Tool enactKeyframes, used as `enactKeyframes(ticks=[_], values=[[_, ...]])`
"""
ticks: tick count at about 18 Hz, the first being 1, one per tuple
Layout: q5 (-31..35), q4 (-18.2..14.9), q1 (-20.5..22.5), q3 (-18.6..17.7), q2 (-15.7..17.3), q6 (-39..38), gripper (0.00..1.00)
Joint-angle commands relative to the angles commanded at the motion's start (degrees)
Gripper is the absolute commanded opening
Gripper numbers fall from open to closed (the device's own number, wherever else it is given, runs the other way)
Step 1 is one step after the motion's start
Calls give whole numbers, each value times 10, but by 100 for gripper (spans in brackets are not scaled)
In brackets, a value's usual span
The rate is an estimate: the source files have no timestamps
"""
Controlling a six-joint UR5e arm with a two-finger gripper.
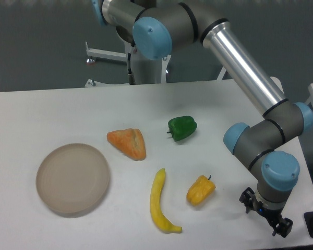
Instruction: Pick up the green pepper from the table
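Pepper (182,127), green, lies mid-table (52,114), well apart from gripper (265,218). Jaws stand spread, holding nothing, low at table's right edge. Yellow pepper (201,190) nearest; then banana (159,203), orange wedge (128,144), plate (73,179) far left.

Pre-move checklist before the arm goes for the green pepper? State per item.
1. Green pepper in view and unobstructed on the table: ok.
2. Room around it: orange wedge and yellow-orange pepper lie apart from it: ok.
3. Claw empty: ok, nothing seen held.
4. Claw positioned over target: not ok, it hangs near the right front table edge, well away from the pepper.
5. Claw opening wide enough: ok, jaws spread wide.
6. Path to the pepper: the yellow-orange pepper lies roughly between; check clearance.
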Motion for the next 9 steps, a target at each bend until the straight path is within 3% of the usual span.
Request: enactKeyframes(ticks=[5,9], values=[[3,1,-2,-3,4,0,99],[3,-7,-9,-25,27,-11,99]])
